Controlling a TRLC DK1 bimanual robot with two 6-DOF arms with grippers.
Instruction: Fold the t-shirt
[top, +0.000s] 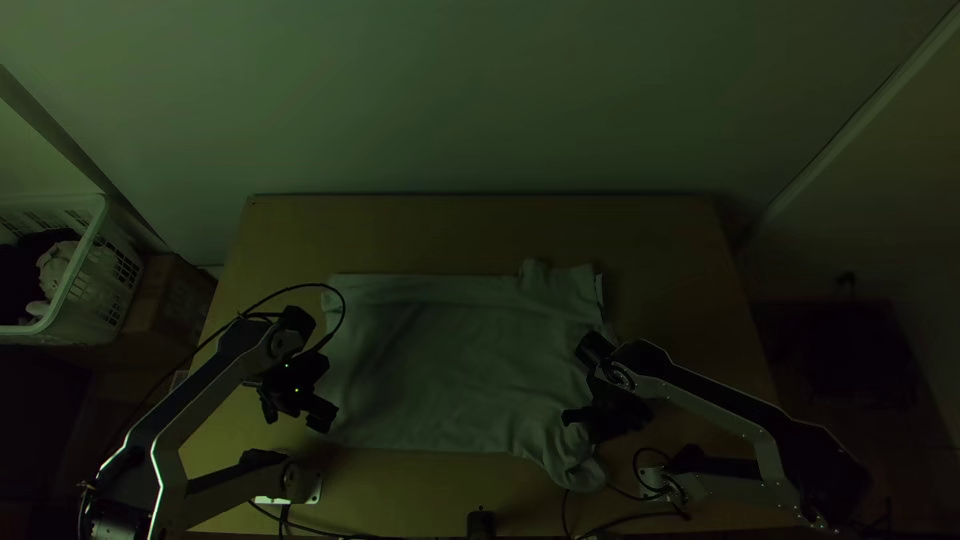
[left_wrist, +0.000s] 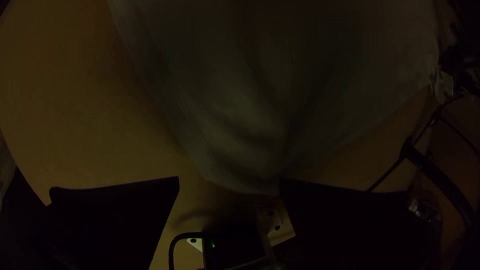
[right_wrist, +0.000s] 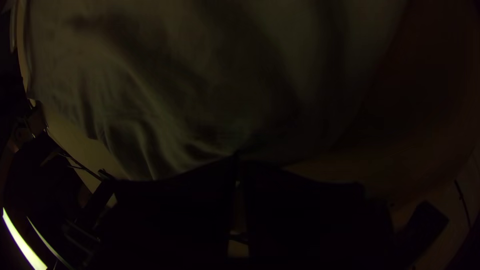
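At the left edge of the top view we see a white laundry basket (top: 100, 285) with dark and pale cloth (top: 58, 268) in it, and a brown box (top: 168, 298) just beside it. To the right, in the lower left of the frame, we find the left gripper (top: 295, 412), its two fingers wide apart, near the lower left corner of the t-shirt. The left wrist view shows us that corner pointing towards the gap between them, though we can't tell whether it touches either finger.

Across the middle of the frame we have the t-shirt (top: 430, 350) spread on the wooden table (top: 660, 235), fairly smooth on its left and middle, with more creases on the right. One part sticks out at its upper right, and a rumpled part hangs down at its lower right. Below its lower edge, at the bottom centre, sits a small black object (top: 481, 523). Right of centre we come to the right gripper (top: 590, 418), over the t-shirt's lower right part, its fingers narrowed together on the cloth, with creases running towards their tips
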